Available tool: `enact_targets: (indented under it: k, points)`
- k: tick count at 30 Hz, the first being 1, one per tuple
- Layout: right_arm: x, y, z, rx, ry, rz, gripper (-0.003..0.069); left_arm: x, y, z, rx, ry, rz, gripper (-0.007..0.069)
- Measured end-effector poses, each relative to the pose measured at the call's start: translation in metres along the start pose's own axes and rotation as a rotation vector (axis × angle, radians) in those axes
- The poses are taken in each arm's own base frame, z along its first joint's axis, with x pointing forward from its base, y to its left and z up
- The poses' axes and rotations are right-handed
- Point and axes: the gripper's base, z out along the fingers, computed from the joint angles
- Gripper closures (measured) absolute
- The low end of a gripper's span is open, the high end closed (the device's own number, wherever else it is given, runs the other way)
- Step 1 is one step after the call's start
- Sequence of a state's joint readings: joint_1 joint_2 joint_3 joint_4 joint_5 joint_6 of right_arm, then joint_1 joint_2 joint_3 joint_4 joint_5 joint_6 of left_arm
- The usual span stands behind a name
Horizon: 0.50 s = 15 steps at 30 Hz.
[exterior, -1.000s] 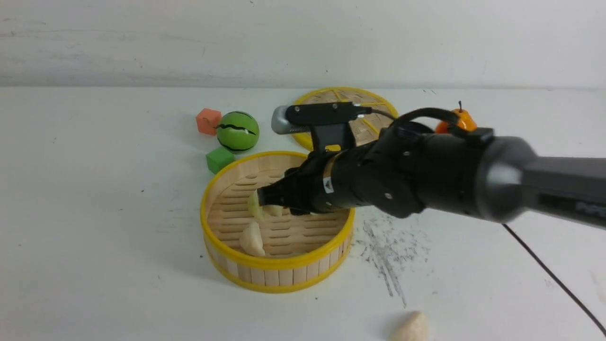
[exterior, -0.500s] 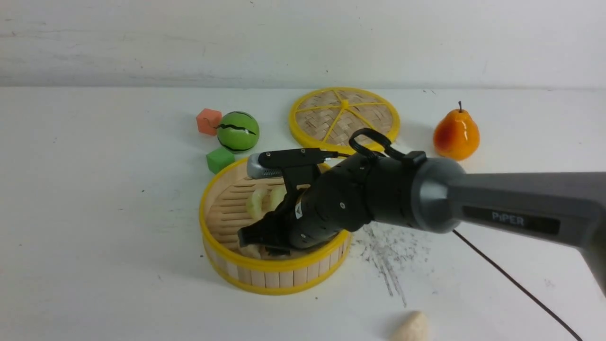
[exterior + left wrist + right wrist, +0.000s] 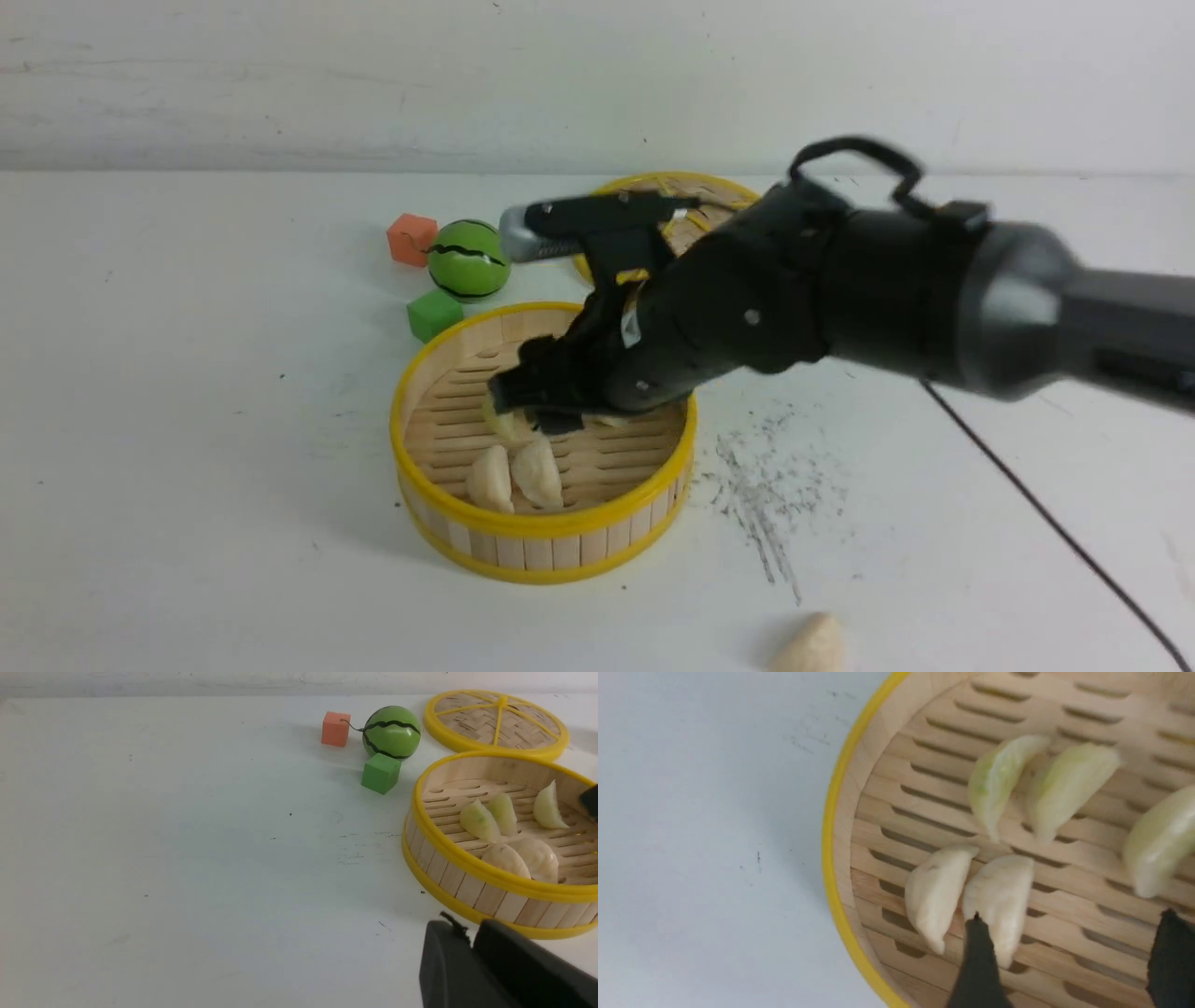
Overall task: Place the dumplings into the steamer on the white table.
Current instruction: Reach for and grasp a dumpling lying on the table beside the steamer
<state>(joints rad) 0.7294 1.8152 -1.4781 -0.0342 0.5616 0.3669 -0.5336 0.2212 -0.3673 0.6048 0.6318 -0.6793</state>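
Five dumplings [image 3: 999, 905] lie in steamer [image 3: 541, 537] | R gripper [image 3: 1071, 933] fingers spread, empty, above cream pair: drop looks done | L gripper [image 3: 467, 926] fingers together, parked outside steamer, giving room | 6th dumpling [image 3: 810, 646] on white table [image 3: 187, 420], nxt

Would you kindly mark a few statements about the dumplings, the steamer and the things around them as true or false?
1. Five dumplings lie in the steamer. True.
2. The right gripper is holding a dumpling. False: it is open and empty above the steamer floor.
3. One cream dumpling lies on the table, outside the steamer. True.
4. The lid covers the steamer. False: it lies flat on the table behind the steamer.
5. The green cube is inside the steamer. False: it sits on the table beside it.
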Motion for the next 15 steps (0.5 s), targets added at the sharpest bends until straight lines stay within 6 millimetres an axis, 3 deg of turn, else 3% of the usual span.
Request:
enact_targets:
  k: [2,6,11,15]
  points:
    - [0.0,-0.003,-0.029,0.032,0.006,-0.035,0.02,0.0,0.0,0.0,0.0,0.0,0.0,0.0542]
    - [0.03,-0.017,-0.049,0.089,0.094,-0.037,0.0203,0.0,0.0,0.0,0.0,0.0,0.0,0.054]
    - [0.114,-0.045,-0.039,0.132,0.168,0.195,0.0204,0.0,0.0,0.0,0.0,0.0,0.0,0.054]
    - [0.16,-0.06,-0.028,0.094,0.089,0.397,0.0205,0.0,0.0,0.0,0.0,0.0,0.0,0.0544]
